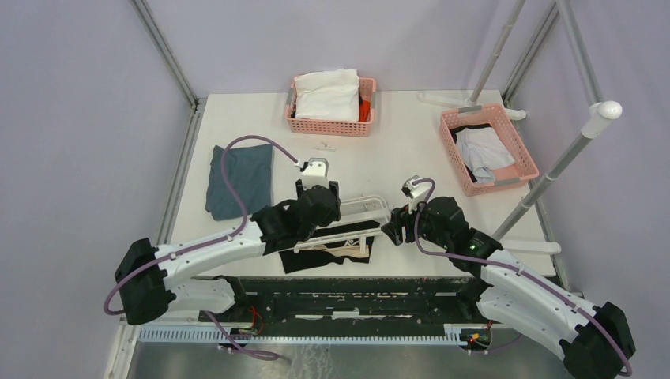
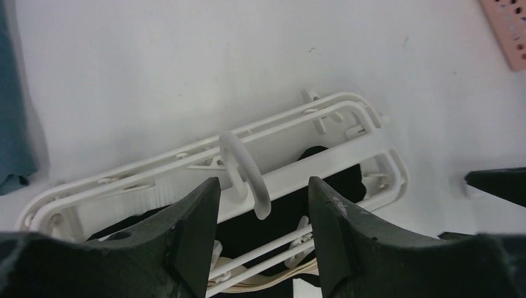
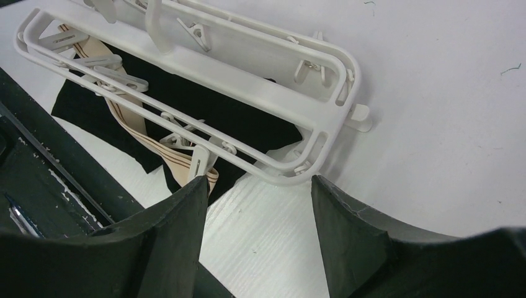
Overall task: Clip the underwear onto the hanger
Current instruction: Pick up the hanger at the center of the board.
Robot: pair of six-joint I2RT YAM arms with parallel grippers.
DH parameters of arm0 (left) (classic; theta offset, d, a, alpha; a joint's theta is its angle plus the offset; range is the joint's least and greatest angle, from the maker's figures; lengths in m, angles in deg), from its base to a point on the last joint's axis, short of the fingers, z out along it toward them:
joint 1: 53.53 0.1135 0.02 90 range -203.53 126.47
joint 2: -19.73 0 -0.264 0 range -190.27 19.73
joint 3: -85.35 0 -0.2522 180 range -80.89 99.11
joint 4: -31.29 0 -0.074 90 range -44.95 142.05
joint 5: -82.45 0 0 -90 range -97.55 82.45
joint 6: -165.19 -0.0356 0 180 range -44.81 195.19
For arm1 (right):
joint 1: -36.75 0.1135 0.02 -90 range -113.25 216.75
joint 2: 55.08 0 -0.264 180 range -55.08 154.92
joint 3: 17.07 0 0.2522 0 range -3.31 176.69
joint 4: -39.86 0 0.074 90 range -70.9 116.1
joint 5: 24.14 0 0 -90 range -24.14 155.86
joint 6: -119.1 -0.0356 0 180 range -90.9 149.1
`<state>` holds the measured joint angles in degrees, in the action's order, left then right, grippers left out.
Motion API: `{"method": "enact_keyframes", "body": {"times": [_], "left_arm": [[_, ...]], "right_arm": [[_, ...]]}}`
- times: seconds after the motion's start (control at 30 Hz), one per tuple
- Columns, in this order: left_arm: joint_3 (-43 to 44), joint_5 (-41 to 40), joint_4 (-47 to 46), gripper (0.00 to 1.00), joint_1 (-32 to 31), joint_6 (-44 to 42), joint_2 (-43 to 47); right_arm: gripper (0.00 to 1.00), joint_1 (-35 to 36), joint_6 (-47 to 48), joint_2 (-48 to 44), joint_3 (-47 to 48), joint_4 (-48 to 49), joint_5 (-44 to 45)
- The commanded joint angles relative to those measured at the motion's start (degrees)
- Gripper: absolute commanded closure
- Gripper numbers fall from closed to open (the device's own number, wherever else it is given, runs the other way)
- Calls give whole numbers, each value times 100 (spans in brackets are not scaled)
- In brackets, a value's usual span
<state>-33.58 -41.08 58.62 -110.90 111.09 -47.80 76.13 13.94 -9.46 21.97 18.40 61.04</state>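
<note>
in the top view the left arm (image 1: 229,243) covers the 9 o'clock end of the hanger (image 1: 351,234) and much of the underwear (image 1: 316,262); a white scrap (image 1: 324,146) at 12 o'clock from them is too small to tell. in the left wrist view a pink basket (image 2: 505,31) is cut off at 1 o'clock, a blue-grey cloth (image 2: 12,124) at 9 o'clock, and in the right wrist view the hanger leaves the frame at 11 o'clock.

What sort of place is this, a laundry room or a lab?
Probably a robotics lab test cell: two robot arms on a metal rail in front of a white table, plain lilac walls around it, and staged laundry: pink baskets, a clip hanger on underwear.
</note>
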Motion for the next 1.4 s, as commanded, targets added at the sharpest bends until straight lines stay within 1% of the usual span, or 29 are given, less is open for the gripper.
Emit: {"method": "enact_keyframes", "body": {"times": [0.0,0.07,0.17,0.2,0.23,0.27,0.37,0.43,0.5,0.6,0.73,0.83,1.03,1.17,1.2,1.27,1.37], "left_arm": [[604,-1012,749,39,-174,431,-471],[742,-1078,824,43,-190,360,-689],[936,-1252,878,55,-188,175,-943],[993,-1300,865,58,-187,51,-1009],[1032,-1341,825,58,-187,-80,-1065],[1084,-1401,789,62,-187,-233,-1116],[1292,-1631,772,84,-188,-619,-1184],[1391,-1671,645,95,-180,-943,-1097],[1440,-1512,362,97,-179,-1383,-917],[1508,-1149,-78,97,-183,-2004,-609],[1701,-636,-356,97,-180,-2543,-232],[1936,-246,-373,97,-180,-2910,-58],[2519,549,-302,97,-186,-3460,28],[2727,1154,-398,97,-174,-3814,112],[2754,1380,-409,97,-173,-3954,141],[2829,2165,-358,97,-169,-4355,185],[3131,2603,-195,96,-137,-4617,96]], "right_arm": [[31,20,-36,-147,47,112,141],[31,21,-27,-175,39,97,157],[31,23,-39,-231,30,85,167],[31,19,-49,-252,20,78,172],[31,20,-61,-268,12,76,162],[31,21,-67,-287,12,72,172],[31,22,-39,-339,22,35,196],[31,18,25,-435,55,-16,213],[31,21,84,-619,65,0,268],[31,21,164,-1067,27,91,388],[31,20,262,-1799,-30,138,610],[31,25,359,-2355,-28,90,793],[31,19,361,-3178,31,36,1114],[31,18,336,-3627,91,74,1106],[31,23,344,-3720,106,76,1085],[31,19,362,-3872,152,64,1038],[31,19,425,-4015,237,18,884]]}}
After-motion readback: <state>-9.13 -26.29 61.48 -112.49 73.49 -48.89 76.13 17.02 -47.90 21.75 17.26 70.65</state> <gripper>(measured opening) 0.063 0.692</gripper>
